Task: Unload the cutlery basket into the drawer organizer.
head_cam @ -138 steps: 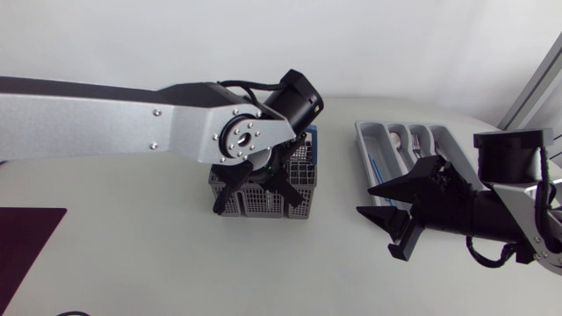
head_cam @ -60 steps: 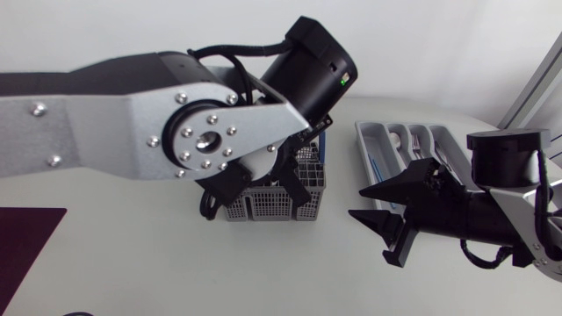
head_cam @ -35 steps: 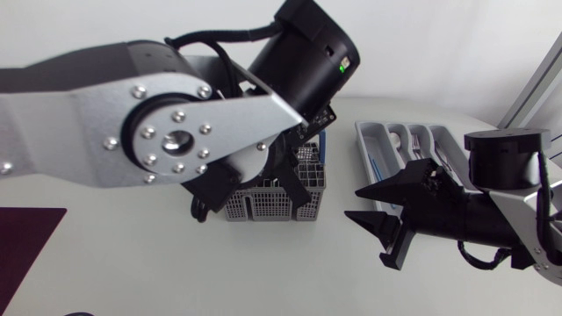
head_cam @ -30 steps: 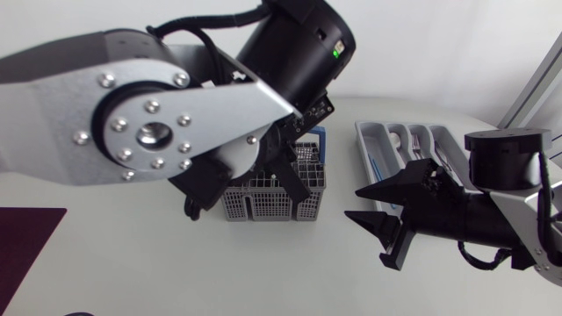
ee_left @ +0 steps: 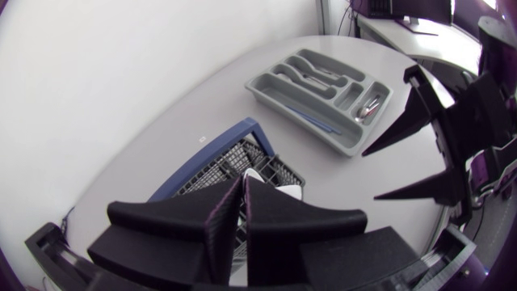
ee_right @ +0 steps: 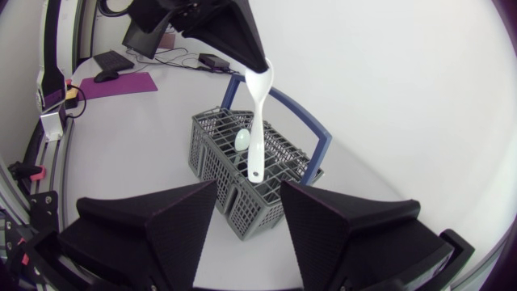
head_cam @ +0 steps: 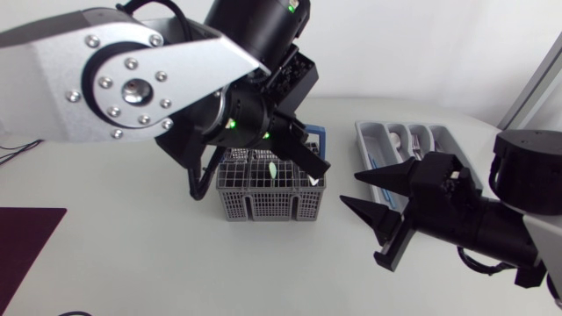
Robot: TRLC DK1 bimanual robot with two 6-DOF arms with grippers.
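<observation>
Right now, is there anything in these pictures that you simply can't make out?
- Head view: the left arm covers part of the basket; what remains inside is unclear.
- Right wrist view: the upper end of the white spoon is hidden inside the left gripper.
- Head view: the right gripper hides the near end of the organizer.

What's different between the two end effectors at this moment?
The left end effector is shut on a white spoon; the right end effector is open and empty. The left hangs above the cutlery basket, pointing slantwise down to the right; the right sits beside the basket, near the drawer organizer, pointing sideways at the basket. Both are matte black and wedge-shaped.
</observation>
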